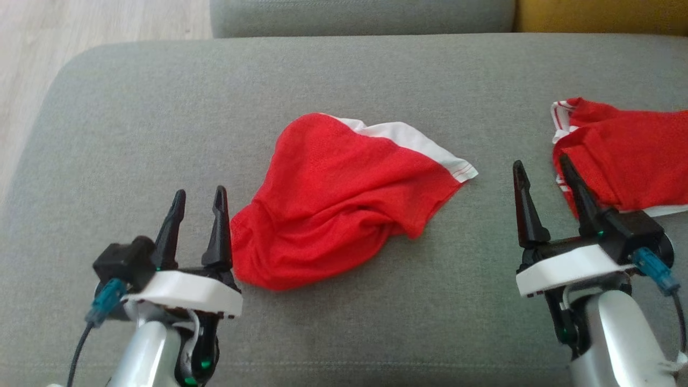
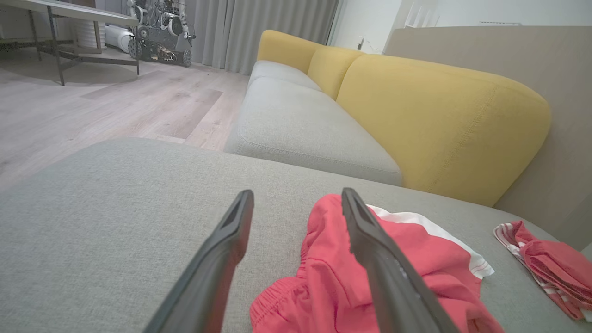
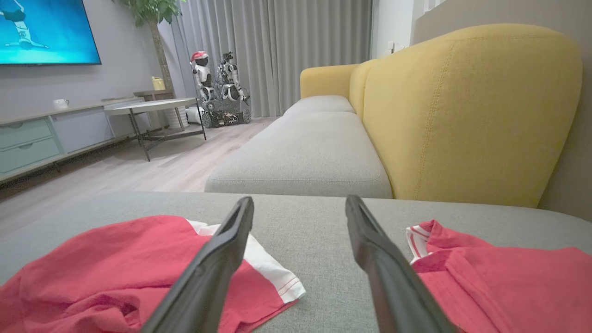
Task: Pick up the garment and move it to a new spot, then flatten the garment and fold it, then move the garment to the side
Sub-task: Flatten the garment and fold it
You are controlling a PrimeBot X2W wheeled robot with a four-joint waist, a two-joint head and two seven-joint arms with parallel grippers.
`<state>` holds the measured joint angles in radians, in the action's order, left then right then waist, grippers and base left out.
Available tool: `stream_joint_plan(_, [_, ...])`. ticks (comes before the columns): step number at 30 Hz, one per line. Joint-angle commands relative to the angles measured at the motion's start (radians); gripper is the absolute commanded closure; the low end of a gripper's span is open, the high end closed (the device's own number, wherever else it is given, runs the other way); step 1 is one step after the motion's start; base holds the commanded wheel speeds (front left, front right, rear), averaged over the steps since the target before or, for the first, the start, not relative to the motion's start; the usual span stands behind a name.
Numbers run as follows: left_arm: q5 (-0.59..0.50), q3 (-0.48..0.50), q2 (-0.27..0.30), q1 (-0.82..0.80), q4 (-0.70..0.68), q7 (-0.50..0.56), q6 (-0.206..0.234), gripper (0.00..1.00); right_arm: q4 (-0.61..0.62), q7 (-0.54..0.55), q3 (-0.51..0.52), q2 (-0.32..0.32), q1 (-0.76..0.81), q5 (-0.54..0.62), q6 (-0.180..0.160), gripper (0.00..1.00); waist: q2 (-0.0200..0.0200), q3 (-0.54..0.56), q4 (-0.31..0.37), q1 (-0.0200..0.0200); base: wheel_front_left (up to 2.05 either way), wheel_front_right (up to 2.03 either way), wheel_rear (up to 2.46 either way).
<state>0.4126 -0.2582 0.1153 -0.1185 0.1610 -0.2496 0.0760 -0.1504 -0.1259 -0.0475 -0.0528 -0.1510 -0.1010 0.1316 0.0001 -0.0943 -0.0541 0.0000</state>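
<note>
A red garment (image 1: 338, 199) with a white band lies crumpled on the middle of the grey cushion (image 1: 134, 107). Its red cloth (image 2: 342, 282) also shows in the left wrist view, and as red cloth (image 3: 115, 273) at the lower left of the right wrist view. My left gripper (image 1: 199, 196) stands open just left of the garment's lower edge, holding nothing, with its right finger close beside the cloth. My right gripper (image 1: 543, 169) is open too, over bare cushion to the right of the garment.
A second red garment (image 1: 623, 156) with white striped trim lies at the cushion's right edge, close to my right gripper's outer finger. A yellow sofa back (image 3: 467, 111) and another grey seat (image 3: 305, 162) lie beyond. Wooden floor (image 1: 80, 27) runs past the cushion's left edge.
</note>
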Motion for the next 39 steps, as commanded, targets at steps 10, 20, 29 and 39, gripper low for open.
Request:
stream_joint_plan(10, [-0.064, 0.098, -0.037, -0.054, -0.034, -0.012, -0.06, 0.0, -0.101, 0.14, -0.047, -0.043, -0.156, -0.011, -0.001, 0.0, -0.0001, -0.096, -0.052, 0.0, 0.0, 0.0, 0.0])
stream_joint_plan(20, [-0.079, 0.103, -0.061, -0.098, -0.011, -0.012, -0.099, 0.0, -0.361, 0.214, -0.15, -0.166, -0.327, -0.09, -0.001, 0.0, -0.0001, -0.164, -0.105, 0.0, 0.0, 0.0, 0.0])
stream_joint_plan(29, [-0.076, 0.104, -0.065, -0.11, 0.002, -0.012, -0.106, 0.0, -0.468, 0.251, -0.258, -0.224, -0.397, -0.195, -0.001, 0.0, -0.0001, -0.178, -0.124, 0.0, 0.0, 0.0, 0.0])
stream_joint_plan(39, [-0.062, 0.091, -0.065, -0.119, 0.004, -0.012, -0.094, 0.0, -0.521, 0.23, -0.389, -0.282, -0.457, -0.277, -0.001, 1.0, -0.0001, -0.177, -0.128, 0.0, 0.0, 0.0, 0.0])
